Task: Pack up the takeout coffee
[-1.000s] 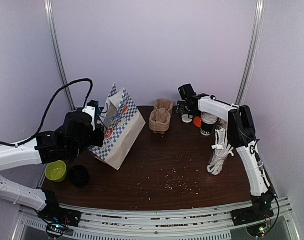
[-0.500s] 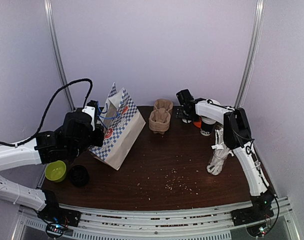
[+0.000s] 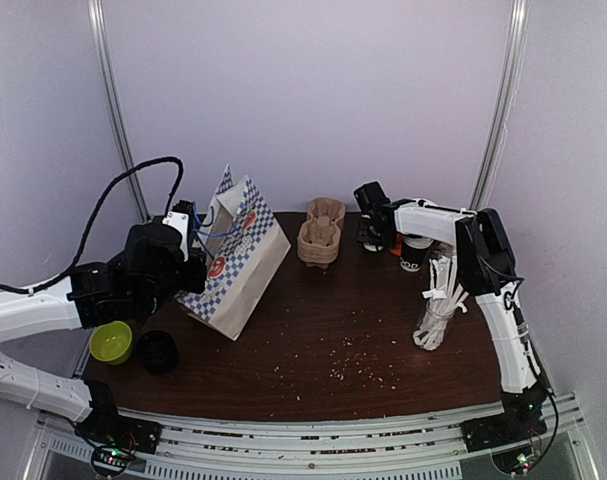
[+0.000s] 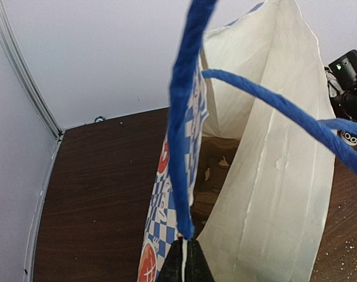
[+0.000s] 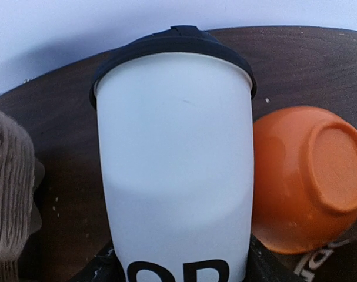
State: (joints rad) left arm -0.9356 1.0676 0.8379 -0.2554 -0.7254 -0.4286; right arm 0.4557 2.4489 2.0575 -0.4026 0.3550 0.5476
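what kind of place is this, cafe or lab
Most likely a robotics lab cell staged as a takeout counter, not a real cafe: two robot arms at a dark wooden table, bare pale walls, and props like a blue-and-white checked paper bag and brown moulded-pulp carrier tray.

Cup (image 5: 175, 164): smooth matt white paper, dark plastic lid (image 5: 172, 44). Orange bowl (image 5: 307, 176) beside cup looked glossy plastic. Carrier tray (image 3: 320, 232) near cup was rough brown pulp. Bag (image 4: 272, 176): creased matt paper; handle (image 4: 184, 117) twisted blue cord. Tabletop (image 3: 363, 320) showed dark wood grain.
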